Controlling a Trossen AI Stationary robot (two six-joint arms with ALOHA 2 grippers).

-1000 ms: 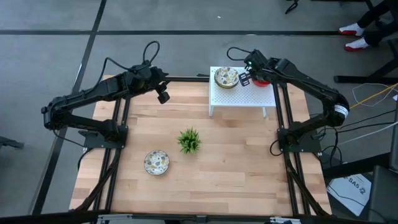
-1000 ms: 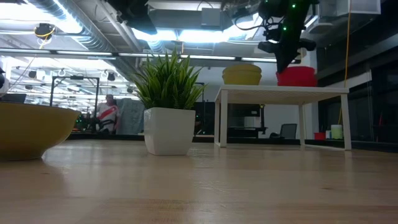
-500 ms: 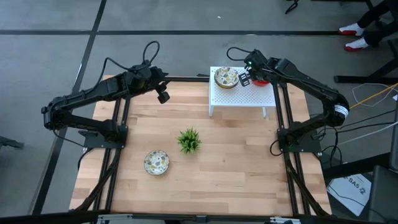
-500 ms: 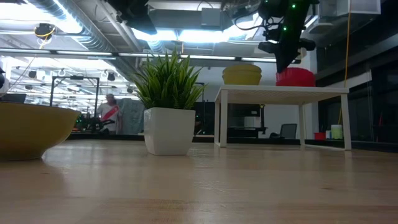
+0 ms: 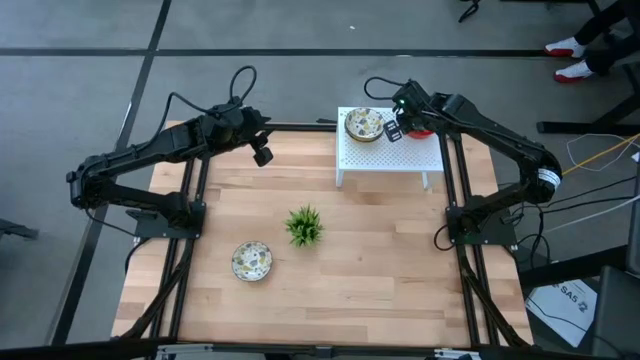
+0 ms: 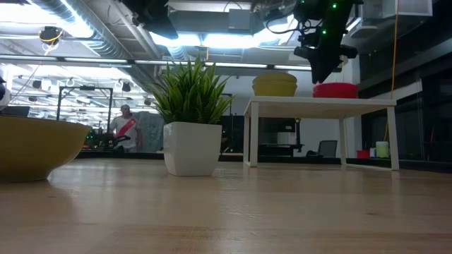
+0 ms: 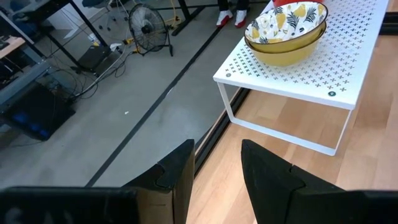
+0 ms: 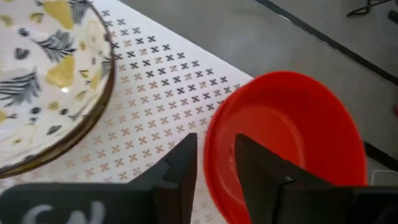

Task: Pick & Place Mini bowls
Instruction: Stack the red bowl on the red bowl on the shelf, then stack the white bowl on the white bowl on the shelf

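Right gripper (image 5: 397,128) over the white perforated shelf (image 5: 390,155) at the far right of the wooden table (image 5: 380,270), just above the near rim of a red bowl (image 8: 292,149); fingers (image 8: 180,171) slightly apart, straddling that rim, one inside and one outside, with a visible gap and no squeeze on the bowl. Red bowl resting flat on the shelf top, seen in the low view (image 6: 336,89) as a shallow red shape sitting directly on the white surface, gripper (image 6: 319,70) hanging right above its left edge. Beside it on the same shelf, close but apart: a patterned bowl (image 5: 363,125), cream with yellow and dark leaf shapes, nested in a second bowl of the same kind, as shown in the left wrist view (image 7: 286,31); yellow outside in the low view (image 6: 275,85).

Left gripper (image 5: 262,155) held in the air at the far left edge of the table, well apart from the shelf, fingers (image 7: 177,177) parted with nothing between them.

Another patterned bowl (image 5: 251,261) alone on the table near the front left, showing large and yellowish at the left edge of the low view (image 6: 35,148). Small green plant (image 5: 305,226) in a white pot (image 6: 192,148) near the table's middle, between that bowl and the shelf.

A person (image 6: 124,128) in white with a red stripe far back in the room
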